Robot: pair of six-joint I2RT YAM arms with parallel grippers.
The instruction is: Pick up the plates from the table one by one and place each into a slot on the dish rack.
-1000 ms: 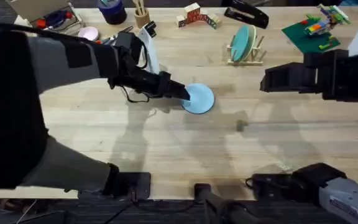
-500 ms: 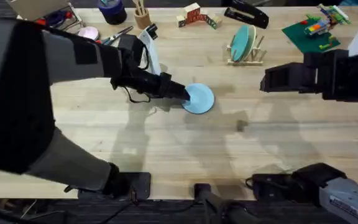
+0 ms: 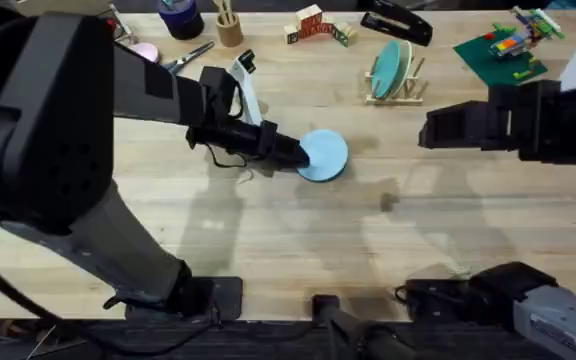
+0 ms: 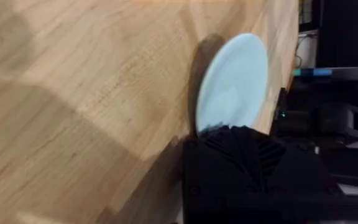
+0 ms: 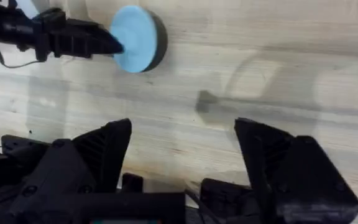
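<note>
My left hand (image 3: 296, 153) is closed on the near edge of the pale blue plate (image 3: 324, 155), its black fingers pinching the rim from the left. The plate is nearly flat, though in my left wrist view it (image 4: 234, 81) appears at a slant, casting a dark shadow on the wood behind it, with my fingers (image 4: 241, 146) clamped over its lower rim. From my right wrist view the same plate (image 5: 135, 38) sits near the middle of the counter with the left hand (image 5: 107, 42) reaching in to its side. My right hand (image 3: 433, 128) hangs above the counter to the right of the plate and well apart from it, fingers spread wide with nothing between them; I can see those 2 fingers (image 5: 104, 152) parted over bare wood. The teal plate (image 3: 390, 66) already stands upright in the dish rack (image 3: 400, 92) at the far side of the counter, between the rack's thin dowels. Farther back, toy blocks (image 3: 313, 24) lie left of the rack, and a green board with bricks (image 3: 508, 48) lies right of it.
</note>
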